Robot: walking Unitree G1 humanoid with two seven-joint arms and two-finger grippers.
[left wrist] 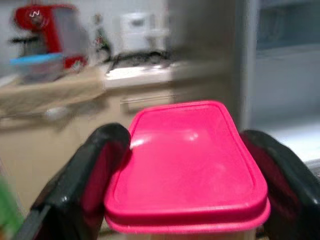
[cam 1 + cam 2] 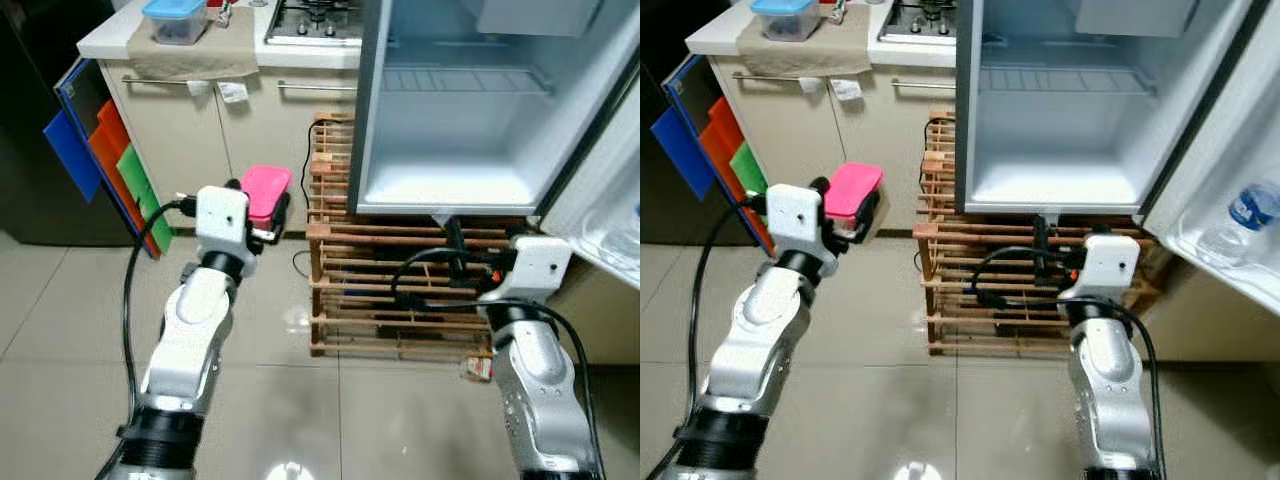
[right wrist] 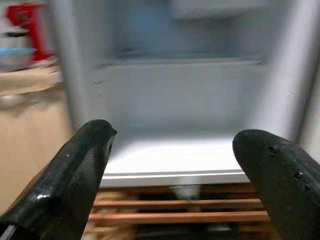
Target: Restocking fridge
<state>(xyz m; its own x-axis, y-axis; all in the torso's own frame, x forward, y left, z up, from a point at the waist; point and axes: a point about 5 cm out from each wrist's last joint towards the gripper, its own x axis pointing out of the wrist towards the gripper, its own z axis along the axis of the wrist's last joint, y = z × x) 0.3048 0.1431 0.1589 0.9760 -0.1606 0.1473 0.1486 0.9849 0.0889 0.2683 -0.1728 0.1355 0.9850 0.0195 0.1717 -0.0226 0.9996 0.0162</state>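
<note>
Pink-lidded food container (image 1: 187,165) sits pinched between the two black fingers (image 1: 87,175) of the left tool (image 2: 262,205), held level above the tiled floor (image 2: 60,300) in front of the cabinet doors. Behind and to that tool's left, blue, orange and green boards (image 2: 100,160) lean against the cabinet end, and up beyond it a worktop (image 2: 110,38) carries a blue-lidded box (image 2: 176,18) on a beige cloth (image 2: 190,50), with a gas hob (image 2: 315,22) further along. To the right of the held container, a wooden slatted rack (image 2: 350,270) stands on the floor and bears the small fridge (image 2: 450,110), whose door hangs open; its white bottom shelf (image 2: 445,185) is bare and a wire shelf (image 2: 465,80) crosses higher up. The right tool (image 3: 172,175) points at that open compartment from just below, its fingers (image 3: 75,175) spread wide with nothing between them. Right of it, a water bottle (image 2: 1240,215) lies in the open door's rack (image 2: 1210,250).
</note>
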